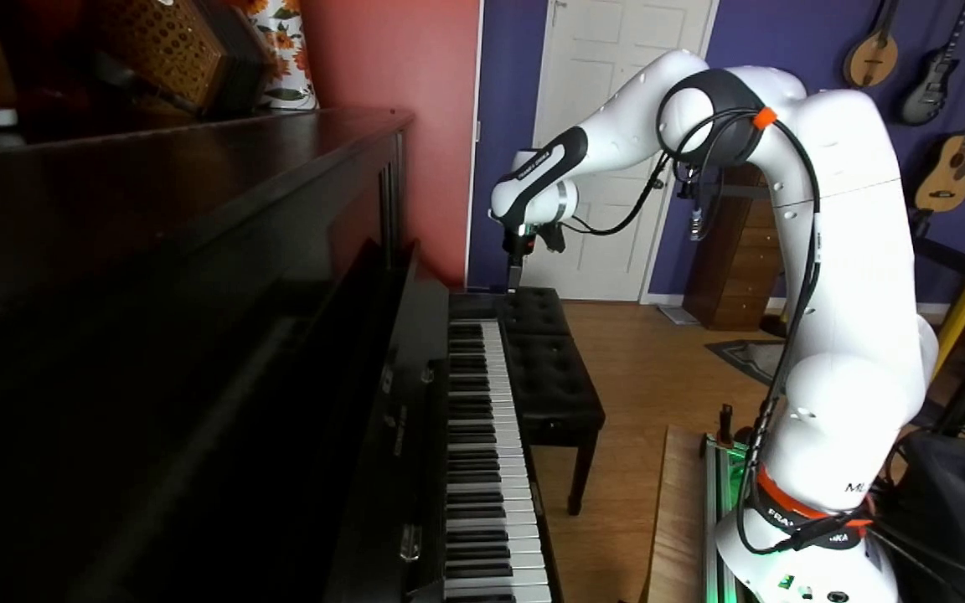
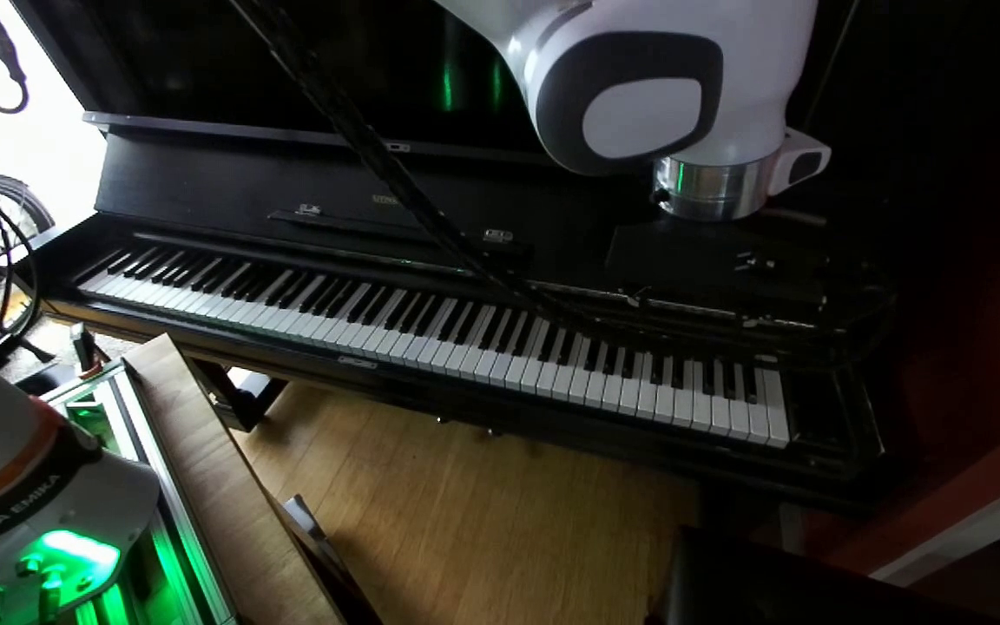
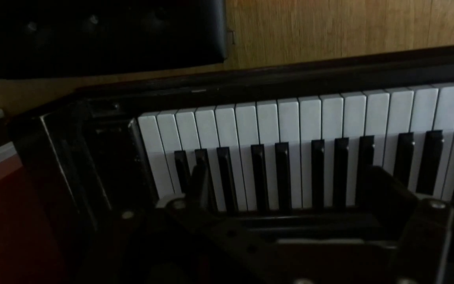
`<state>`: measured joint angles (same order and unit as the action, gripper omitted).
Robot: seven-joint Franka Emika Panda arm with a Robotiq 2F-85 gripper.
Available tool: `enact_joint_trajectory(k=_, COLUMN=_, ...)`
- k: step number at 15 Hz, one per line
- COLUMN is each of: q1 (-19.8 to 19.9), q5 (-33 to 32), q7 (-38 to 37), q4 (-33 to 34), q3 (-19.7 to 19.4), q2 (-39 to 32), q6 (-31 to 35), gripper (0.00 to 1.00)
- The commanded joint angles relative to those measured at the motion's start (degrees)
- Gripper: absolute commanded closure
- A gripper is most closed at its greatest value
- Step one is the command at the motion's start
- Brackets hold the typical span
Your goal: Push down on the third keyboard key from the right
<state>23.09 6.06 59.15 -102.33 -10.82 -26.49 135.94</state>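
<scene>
The keyboard, a long row of white and black keys, shows in both exterior views (image 1: 501, 419) (image 2: 465, 351) and in the wrist view (image 3: 289, 118), set in a dark upright piano (image 2: 231, 187). Its right end lies at the left in the wrist view. The third white key from the right (image 3: 188, 128) shows there; it also shows in an exterior view (image 2: 738, 418). My gripper (image 3: 288, 169) is open and empty, fingers wide apart, above the keys near that end. Its left-hand finger in the wrist view overlaps a black key. In an exterior view the gripper (image 1: 515, 280) points down, apart from the keys.
A black padded bench (image 1: 549, 368) stands beside the keyboard; its edge shows in the wrist view (image 3: 132, 39). A red wall (image 3: 2, 213) is close to the piano's right end. The piano's raised front (image 1: 403, 394) rises behind the keys. A metal frame (image 2: 205, 451) holds the robot base.
</scene>
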Motion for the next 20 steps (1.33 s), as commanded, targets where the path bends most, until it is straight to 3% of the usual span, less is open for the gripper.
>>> enact_joint_trajectory(k=1, q1=1.49, q5=0.09, q7=-0.43, q4=1.6, q3=1.74, q2=-1.55, q6=-0.14, gripper=0.0)
enact_joint_trajectory(k=7, q1=2.38, q5=0.81, q7=-0.46, q4=4.27, q3=2.4, q2=-3.94, q6=-0.16, gripper=0.0)
enact_joint_trajectory(k=13, q1=3.48, q5=0.49, q7=-5.17, q4=12.96, q3=2.18, q2=-12.35, q6=-8.08, gripper=0.0)
enact_joint_trajectory(k=14, q1=3.58, q5=0.21, q7=-6.16, q4=14.7, q3=1.97, q2=-13.94, q6=-9.63, gripper=0.25)
enact_joint_trajectory(k=15, q1=3.64, q5=-0.03, q7=-7.15, q4=16.18, q3=1.78, q2=-15.33, q6=-10.48, gripper=0.27)
enact_joint_trajectory(k=20, q1=4.59, q5=-1.16, q7=-8.66, q4=23.07, q3=1.91, q2=-21.52, q6=-10.06, gripper=0.67)
